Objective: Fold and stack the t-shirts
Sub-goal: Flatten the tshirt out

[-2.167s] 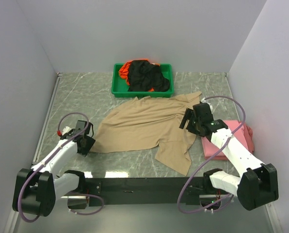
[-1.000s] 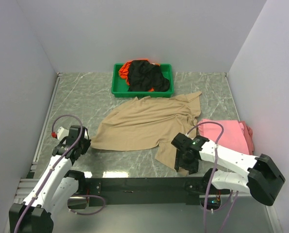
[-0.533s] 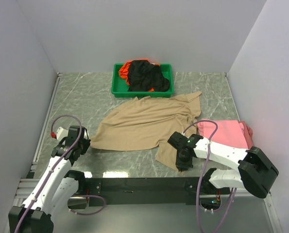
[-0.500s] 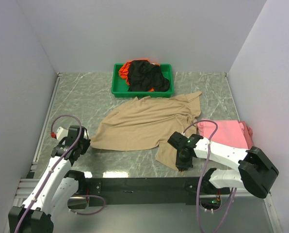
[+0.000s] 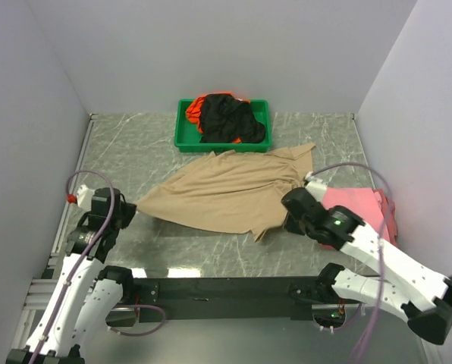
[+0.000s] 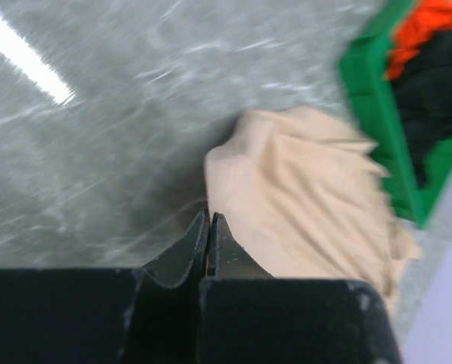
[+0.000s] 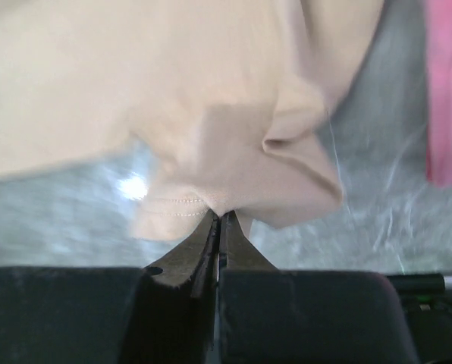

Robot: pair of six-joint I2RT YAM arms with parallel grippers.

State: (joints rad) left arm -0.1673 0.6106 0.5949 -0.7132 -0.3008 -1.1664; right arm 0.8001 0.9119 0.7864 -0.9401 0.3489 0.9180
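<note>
Grip at two ends of the tan t-shirt [image 5: 226, 189], spread mid-worktop [image 5: 135, 152]. Right pincer [image 7: 220, 222]: wide apart a second ago, now snapped fully closed on the near hem. Takes up the flap, half a second ago trailing toward 6 o'clock, and draws it up toward 12 o'clock. Left pincer [image 6: 209, 227]: already closed, nipping the 9 o'clock corner and tugging it into a taut point, farther toward 9 than before. Likely a set-up for stretching the cloth flat, or for carrying one edge over in a first fold. Pink t-shirt [image 5: 362, 205] at 3 o'clock, black and orange t-shirts [image 5: 230, 121] heaped in the green tray [image 5: 182, 140] at 12 o'clock, placed as before, seemingly yet to be stacked.
</note>
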